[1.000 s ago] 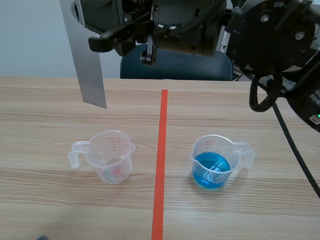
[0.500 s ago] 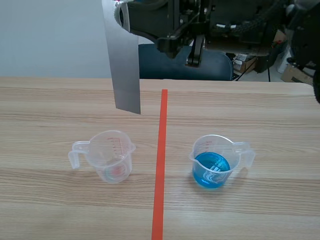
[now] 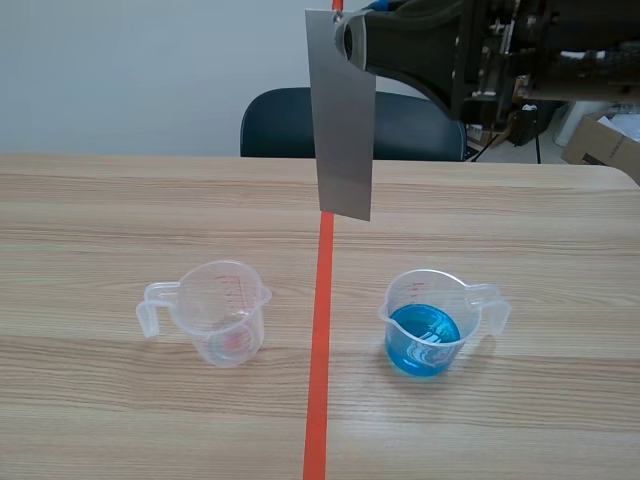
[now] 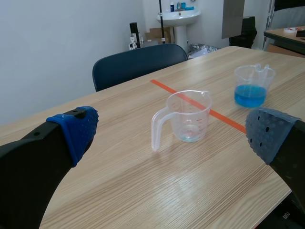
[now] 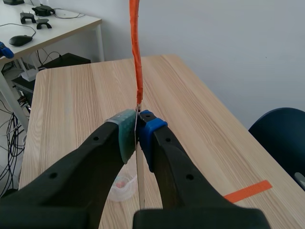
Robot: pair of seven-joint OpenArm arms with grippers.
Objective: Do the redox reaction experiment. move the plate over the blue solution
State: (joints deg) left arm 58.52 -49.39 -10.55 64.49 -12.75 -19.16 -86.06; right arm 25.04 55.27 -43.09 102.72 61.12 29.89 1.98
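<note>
- Left gripper: fingers spread wide with nothing between them. It sits low and well apart from the blue-solution cup, with the empty cup between the two.
- Empty cup: clear plastic with a handle and red graduations, upright on the table. It stands well to the left of the blue-solution cup, level with it, on the other side of the orange-red tape line.
- Plate: a flat grey metal strip hanging upright in the air. It is left of and beyond the blue-solution cup and not above its mouth. Its lower edge is over the tape line, clear of the table.
- Blue-solution cup: clear and upright, handle turned to the right. The blue solution fills its lower part.
- Right gripper: clamped on the plate's upper part, both pads pressed against its faces. It is raised high above the table, beyond the blue-solution cup, and its arm comes in from the right.
- Dark blue chair: behind the table's far edge, beyond the blue-solution cup and partly hidden by the plate.
</note>
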